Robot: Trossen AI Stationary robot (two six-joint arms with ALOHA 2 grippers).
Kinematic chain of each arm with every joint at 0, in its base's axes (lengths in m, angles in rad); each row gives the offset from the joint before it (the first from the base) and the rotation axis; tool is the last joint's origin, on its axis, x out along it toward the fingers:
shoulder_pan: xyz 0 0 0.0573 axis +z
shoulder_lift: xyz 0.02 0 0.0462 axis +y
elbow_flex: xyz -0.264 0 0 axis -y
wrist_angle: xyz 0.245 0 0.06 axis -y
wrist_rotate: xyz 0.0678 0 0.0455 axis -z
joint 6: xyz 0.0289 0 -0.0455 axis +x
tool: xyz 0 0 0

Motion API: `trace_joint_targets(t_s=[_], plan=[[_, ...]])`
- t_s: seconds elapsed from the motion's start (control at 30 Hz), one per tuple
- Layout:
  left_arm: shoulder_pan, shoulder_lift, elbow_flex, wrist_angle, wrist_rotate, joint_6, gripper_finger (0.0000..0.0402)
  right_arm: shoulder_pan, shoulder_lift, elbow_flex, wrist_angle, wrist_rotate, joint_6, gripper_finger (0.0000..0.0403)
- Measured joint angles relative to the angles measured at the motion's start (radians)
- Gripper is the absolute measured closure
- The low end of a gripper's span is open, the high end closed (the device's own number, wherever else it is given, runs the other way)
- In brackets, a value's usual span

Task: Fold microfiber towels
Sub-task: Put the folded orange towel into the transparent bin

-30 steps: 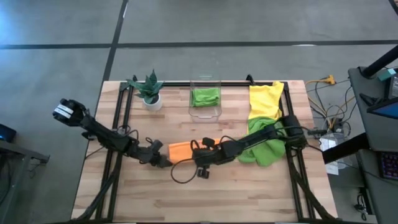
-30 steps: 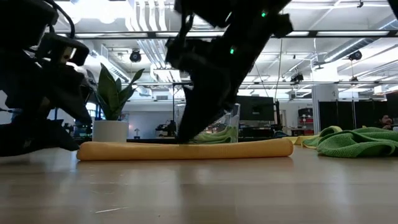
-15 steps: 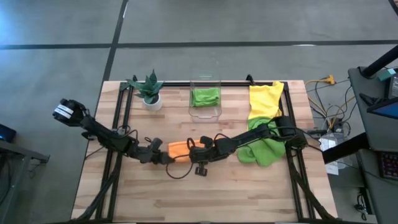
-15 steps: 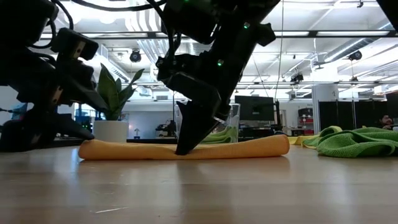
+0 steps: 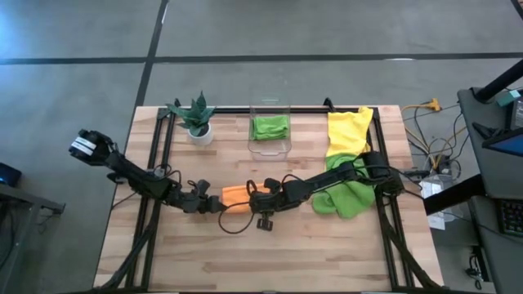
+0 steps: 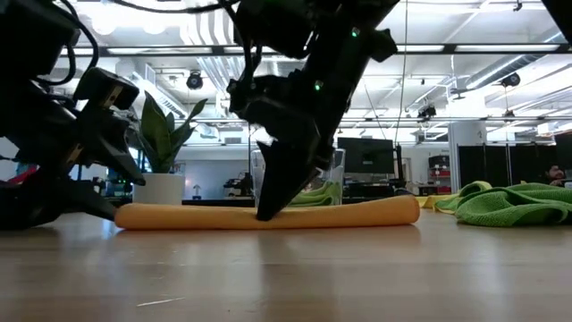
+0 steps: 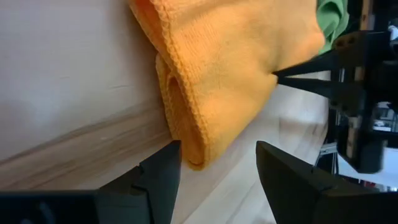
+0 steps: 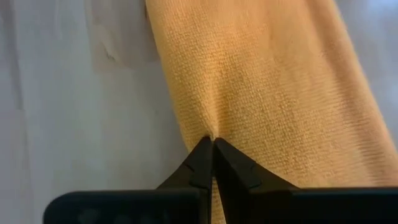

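Lying folded near the middle of the bench [image 5: 163, 253], the orange towel [image 5: 237, 196] is pinched at its edge by the clenched right gripper [image 8: 213, 144], with the left gripper [image 7: 217, 165] spread open around its corner, so a thin bite could be lost and the fold undone.

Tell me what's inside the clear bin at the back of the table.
A folded green towel lies inside the clear bin. Whether anything sits beneath that towel cannot be seen, since the cloth covers the bin's floor.
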Motion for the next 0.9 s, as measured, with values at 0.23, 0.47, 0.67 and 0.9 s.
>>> trace_joint_targets(t_s=[0.23, 0.47, 0.67, 0.9], plan=[[0.002, -0.001, -0.004, -0.008, -0.002, -0.003, 0.021, -0.008, -0.024, 0.001, 0.0, 0.008, 0.0, 0.0394], [0.001, 0.0, -0.006, -0.01, -0.003, 0.001, 0.021, -0.023, -0.04, 0.001, -0.005, 0.008, -0.01, 0.0394], [0.001, 0.0, -0.006, -0.015, -0.004, 0.012, 0.021, -0.021, -0.057, 0.003, -0.005, -0.082, -0.051, 0.0381], [0.0, 0.0, -0.008, -0.015, 0.003, 0.034, 0.021, -0.022, -0.071, 0.003, -0.004, -0.095, -0.051, 0.0314]])
